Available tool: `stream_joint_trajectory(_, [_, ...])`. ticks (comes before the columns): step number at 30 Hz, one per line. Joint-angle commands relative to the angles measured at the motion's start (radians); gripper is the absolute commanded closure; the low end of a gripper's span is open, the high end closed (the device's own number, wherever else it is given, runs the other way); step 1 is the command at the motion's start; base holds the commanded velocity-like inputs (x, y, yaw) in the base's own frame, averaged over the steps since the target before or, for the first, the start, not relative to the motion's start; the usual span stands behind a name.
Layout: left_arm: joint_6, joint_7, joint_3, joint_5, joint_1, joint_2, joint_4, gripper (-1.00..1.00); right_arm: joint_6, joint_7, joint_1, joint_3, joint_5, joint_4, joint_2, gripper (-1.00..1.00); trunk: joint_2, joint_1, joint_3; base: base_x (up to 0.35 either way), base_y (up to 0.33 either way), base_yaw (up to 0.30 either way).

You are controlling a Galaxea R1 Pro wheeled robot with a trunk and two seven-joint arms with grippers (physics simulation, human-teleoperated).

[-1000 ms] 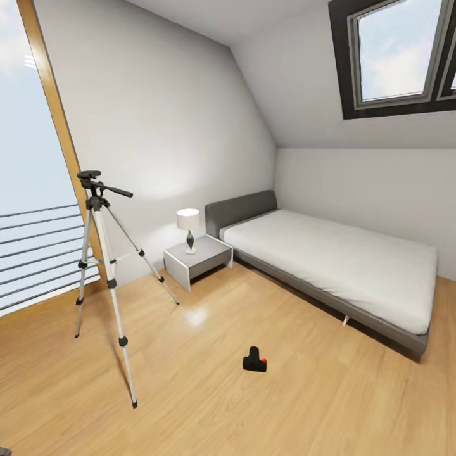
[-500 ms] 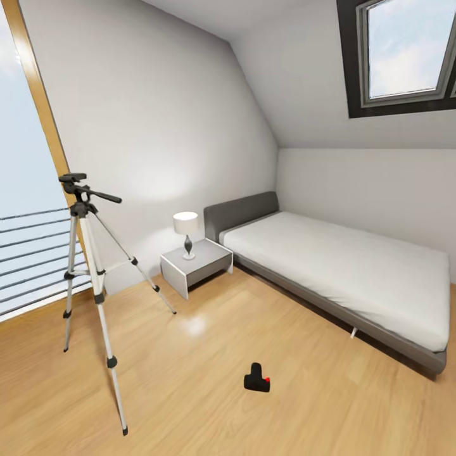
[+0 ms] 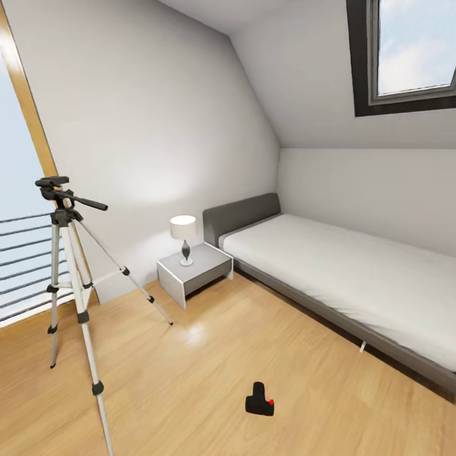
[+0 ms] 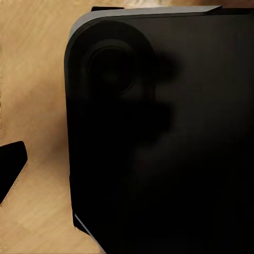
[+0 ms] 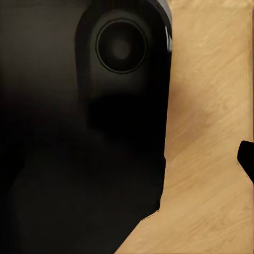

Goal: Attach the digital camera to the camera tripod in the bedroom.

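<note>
The digital camera (image 3: 259,400) lies on the light wood floor in the head view, low and a little right of centre, its red spot facing right. The camera tripod (image 3: 82,310) stands upright at the left by the tall window, legs spread, black head and pan handle (image 3: 63,191) on top with nothing mounted. Both wrist views look at a large black part of my own body (image 4: 169,137) (image 5: 79,137) over the plank floor. A small dark tip (image 4: 10,169) (image 5: 246,159) pokes in at each frame's edge; I cannot tell the jaws' state.
A grey low bed (image 3: 342,266) runs along the right wall under the sloped ceiling. A small grey nightstand (image 3: 193,269) with a white lamp (image 3: 183,231) stands between bed and tripod. Open plank floor (image 3: 190,367) surrounds the camera.
The whole head picture has shifted: the view has moved forward, so the tripod sits further left and the camera lower. Nothing in the room has moved.
</note>
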Motion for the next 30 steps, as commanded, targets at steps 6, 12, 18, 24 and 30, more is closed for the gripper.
stream_joint_trajectory(6, [-0.002, 0.001, 0.001, 0.001, 0.000, 0.000, -0.001, -1.00, -0.023, -0.003, 0.000, -0.001, -0.003, 0.000, 0.000, -1.00, 0.000, 0.001, -0.001, 0.317, 0.000, -0.136])
stream_joint_trajectory(12, [-0.002, 0.001, 0.001, 0.001, 0.000, 0.000, -0.001, -1.00, -0.026, -0.004, 0.000, -0.006, -0.006, 0.000, 0.000, -1.00, 0.000, 0.001, -0.001, 0.319, 0.000, -0.231])
stream_joint_trajectory(18, [-0.002, 0.001, 0.001, 0.001, 0.000, 0.000, -0.001, -1.00, -0.026, -0.004, 0.000, -0.008, -0.009, 0.000, -0.001, -1.00, 0.000, 0.001, -0.001, 0.320, 0.000, -0.243])
stream_joint_trajectory(24, [-0.002, 0.001, 0.001, 0.001, 0.000, 0.000, -0.001, -1.00, -0.026, -0.004, 0.000, -0.009, -0.011, 0.000, -0.001, -1.00, 0.000, 0.001, -0.001, 0.321, 0.001, -0.246])
stream_joint_trajectory(30, [-0.002, 0.001, 0.001, 0.006, 0.000, 0.000, -0.001, -1.00, -0.026, -0.004, 0.000, -0.009, -0.011, 0.000, -0.002, -1.00, 0.000, 0.001, -0.001, 0.319, 0.089, -0.248])
